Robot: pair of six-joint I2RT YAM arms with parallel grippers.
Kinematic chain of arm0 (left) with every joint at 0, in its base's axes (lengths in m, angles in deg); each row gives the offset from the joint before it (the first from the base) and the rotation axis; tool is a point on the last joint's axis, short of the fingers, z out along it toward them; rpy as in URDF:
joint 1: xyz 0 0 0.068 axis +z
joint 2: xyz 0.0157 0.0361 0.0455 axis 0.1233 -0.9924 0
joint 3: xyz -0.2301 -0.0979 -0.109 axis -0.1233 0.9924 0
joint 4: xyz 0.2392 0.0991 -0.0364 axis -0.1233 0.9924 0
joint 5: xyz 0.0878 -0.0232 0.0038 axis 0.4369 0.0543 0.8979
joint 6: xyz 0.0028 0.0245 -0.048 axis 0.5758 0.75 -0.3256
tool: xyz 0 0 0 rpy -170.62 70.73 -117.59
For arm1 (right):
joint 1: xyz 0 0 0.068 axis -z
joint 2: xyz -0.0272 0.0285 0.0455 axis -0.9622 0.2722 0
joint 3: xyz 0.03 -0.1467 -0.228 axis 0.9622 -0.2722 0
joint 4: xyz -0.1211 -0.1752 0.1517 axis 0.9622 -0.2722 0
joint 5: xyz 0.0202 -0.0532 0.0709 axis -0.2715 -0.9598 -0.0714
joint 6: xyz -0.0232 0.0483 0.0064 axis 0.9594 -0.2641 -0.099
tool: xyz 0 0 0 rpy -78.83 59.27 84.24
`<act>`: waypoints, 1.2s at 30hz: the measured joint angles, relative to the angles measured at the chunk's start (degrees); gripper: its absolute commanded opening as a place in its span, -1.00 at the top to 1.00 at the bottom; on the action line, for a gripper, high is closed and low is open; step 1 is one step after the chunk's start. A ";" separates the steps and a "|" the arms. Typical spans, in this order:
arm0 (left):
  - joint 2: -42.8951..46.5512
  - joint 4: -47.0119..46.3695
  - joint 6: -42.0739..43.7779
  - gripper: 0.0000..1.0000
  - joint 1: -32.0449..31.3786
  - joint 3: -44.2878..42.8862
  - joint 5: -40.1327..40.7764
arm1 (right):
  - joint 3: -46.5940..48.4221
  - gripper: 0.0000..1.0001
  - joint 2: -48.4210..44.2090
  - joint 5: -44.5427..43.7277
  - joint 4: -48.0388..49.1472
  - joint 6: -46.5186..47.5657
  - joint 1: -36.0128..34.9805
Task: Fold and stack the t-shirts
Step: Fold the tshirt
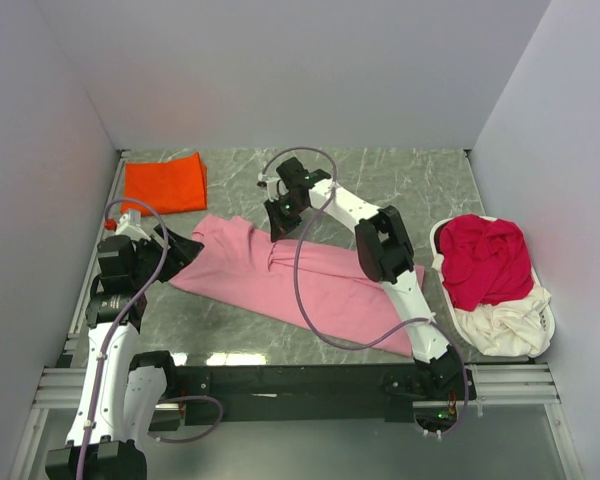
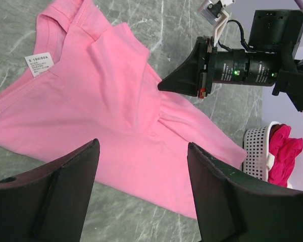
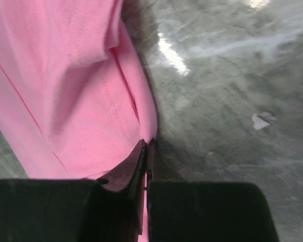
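4 t-shirts in view. Pink t-shirt (image 1: pixel 310 285) lies spread on the table (image 1: pixel 400 185), roughly centre. It runs diagonally from beside the left arm toward the right arm's base, collar at its left end. The size label (image 2: pixel 39 64) shows inside the collar.

Right gripper (image 1: pixel 280 228) is down on the shirt's far edge, fingers pressed together and pinching the cloth edge. Fabric puckers next to the tip in the left wrist view.

Left gripper (image 1: pixel 187 250) sits at the shirt's left end, fingers (image 2: pixel 70 186) spread wide, nothing between them, pink cloth below.

Orange t-shirt (image 1: pixel 165 185) is folded square in the far-left corner, apart from the pink one.

Crimson t-shirt (image 1: pixel 485 260) is crumpled in the white basket (image 1: pixel 437 250) at right, on top of the cream t-shirt (image 1: pixel 505 325), which spills over the near rim.
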 measured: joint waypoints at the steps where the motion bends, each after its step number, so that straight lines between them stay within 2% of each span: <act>1: -0.02 -0.02 -0.02 -0.50 0.00 0.00 -0.07 | -0.22 1.00 -0.07 -0.31 0.28 -0.52 0.24; 6: -0.24 -0.59 0.00 -0.50 0.00 0.00 -0.61 | -3.54 1.00 -1.88 -2.56 2.95 -4.72 4.24; 12: -2.78 -1.66 0.17 -0.49 0.00 0.00 -2.80 | -7.56 0.99 -4.20 -4.20 5.03 -7.50 15.50; 16: -5.73 -1.86 2.08 -0.49 0.00 -0.11 -4.48 | -10.86 0.84 -6.03 -4.07 6.01 -7.91 21.90; 20: -9.57 -1.44 4.98 -0.49 0.00 -2.38 -6.10 | -13.11 0.66 -7.98 -4.07 5.73 -8.09 24.72; 21: -10.47 -1.62 5.79 -0.48 0.00 -3.17 -6.56 | -13.44 0.47 -8.46 -4.04 5.70 -8.24 25.14; 23: -11.72 -2.25 6.82 -0.48 0.00 -4.13 -7.65 | -13.49 0.29 -9.11 -3.96 5.75 -8.48 26.10; 24: -12.35 -2.69 7.43 -0.47 0.00 -4.48 -8.26 | -13.16 0.09 -9.31 -3.63 5.57 -8.31 26.43; 25: -12.92 -3.19 7.76 -0.47 0.00 -4.57 -8.90 | -12.66 0.05 -9.38 -3.19 5.55 -8.41 26.80; 30: -15.12 -3.96 9.49 -0.47 0.00 -4.61 -10.64 | -3.10 0.03 -7.61 0.63 4.46 -9.01 27.98; 33: -15.04 -4.35 10.40 -0.47 0.00 -4.61 -11.06 | 3.63 0.03 -5.49 3.54 7.37 -12.04 28.35; 36: -14.91 -4.70 10.71 -0.47 0.00 -4.61 -11.61 | 5.73 0.03 -3.65 4.94 10.69 -16.17 28.26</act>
